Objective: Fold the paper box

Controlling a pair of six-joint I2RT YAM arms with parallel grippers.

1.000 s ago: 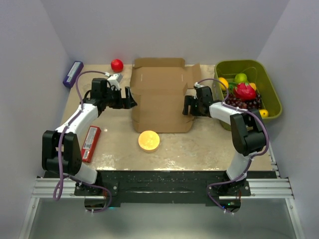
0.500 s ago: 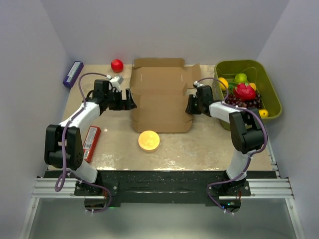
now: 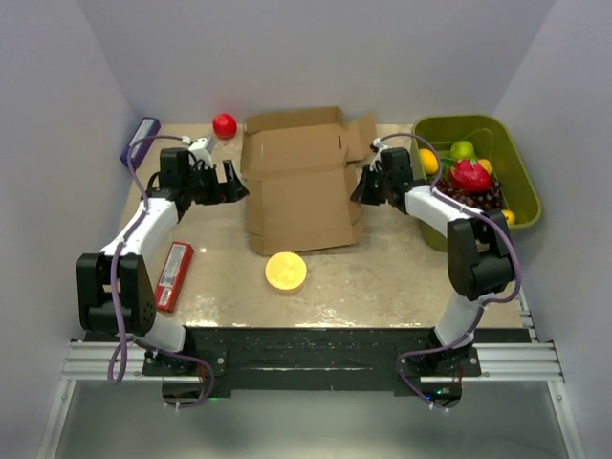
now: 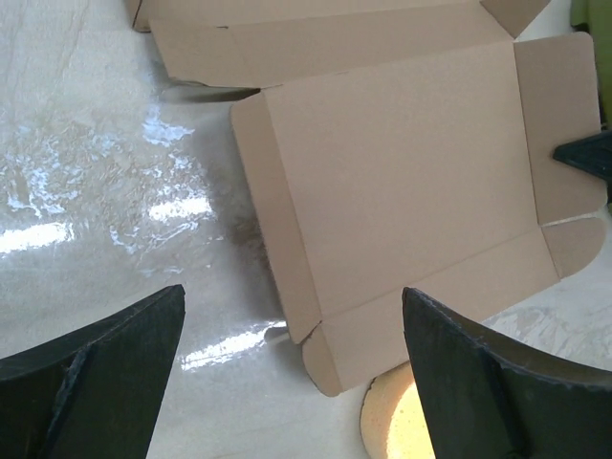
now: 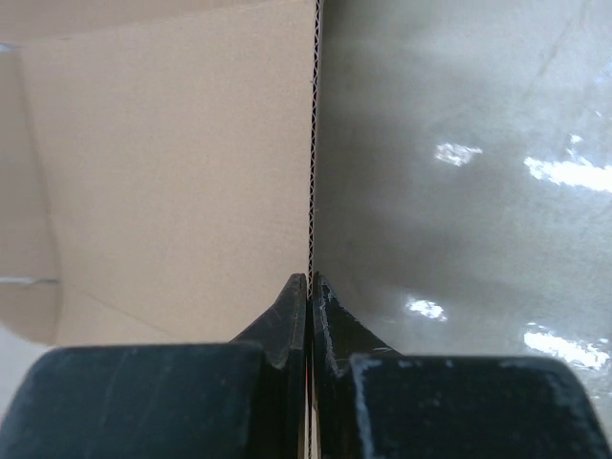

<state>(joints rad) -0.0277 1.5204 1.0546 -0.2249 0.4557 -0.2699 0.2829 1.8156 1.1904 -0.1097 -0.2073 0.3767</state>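
We judge that 2 things can go wrong. The right claw (image 5: pixel 308 283) is pressed together on only a thin cardboard edge of the paper box (image 3: pixel 298 196), so the pinch may slip or bend the flap off its crease. Nothing holds the box down, so it may slide as a whole. The box lies open on the surface, just beside the green bin (image 3: pixel 478 119), and the pinched edge faces the bin. The left claw (image 3: pixel 232 182) is spread wide and holds nothing, near the box side far from the bin.

Top view looks down; close wrist views share the paper box (image 3: pixel 296 191).
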